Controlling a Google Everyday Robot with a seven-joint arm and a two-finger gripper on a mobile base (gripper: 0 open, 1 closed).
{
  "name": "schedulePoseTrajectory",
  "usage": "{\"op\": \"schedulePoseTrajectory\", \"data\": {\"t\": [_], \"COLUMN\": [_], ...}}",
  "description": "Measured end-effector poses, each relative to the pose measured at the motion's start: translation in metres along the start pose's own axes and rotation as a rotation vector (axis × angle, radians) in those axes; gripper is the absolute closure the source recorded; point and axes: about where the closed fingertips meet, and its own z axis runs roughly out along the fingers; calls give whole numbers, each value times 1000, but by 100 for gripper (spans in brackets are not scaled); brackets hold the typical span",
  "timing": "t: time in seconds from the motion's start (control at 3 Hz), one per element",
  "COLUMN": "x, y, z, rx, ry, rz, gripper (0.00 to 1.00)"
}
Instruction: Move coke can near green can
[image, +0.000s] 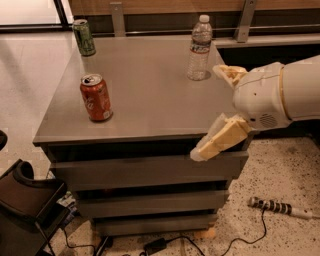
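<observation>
The coke can (96, 97), red-orange with a silver top, stands upright near the front left of the grey table (150, 95). The green can (84, 37) stands upright at the table's far left corner, well behind the coke can. My gripper (205, 112) comes in from the right at the table's front right edge, on a white arm (280, 95). Its two tan fingers (220, 140) are spread wide apart and hold nothing. It is far to the right of the coke can.
A clear plastic water bottle (199, 47) stands at the table's back right, just behind the gripper. A black chair (30, 205) is at the lower left. A striped tool (272, 206) and cables lie on the floor.
</observation>
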Motion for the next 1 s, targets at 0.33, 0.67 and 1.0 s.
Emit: {"op": "schedulePoseTrajectory", "data": {"t": [0.33,0.67,1.0], "x": [-24,-39,-39], "y": [-3,-20,-19], "z": [39,54,54], "rx": [33,68,67], "ry": [-206,-269,-268], "rz": [87,165,164], "gripper": [0,0,0]}}
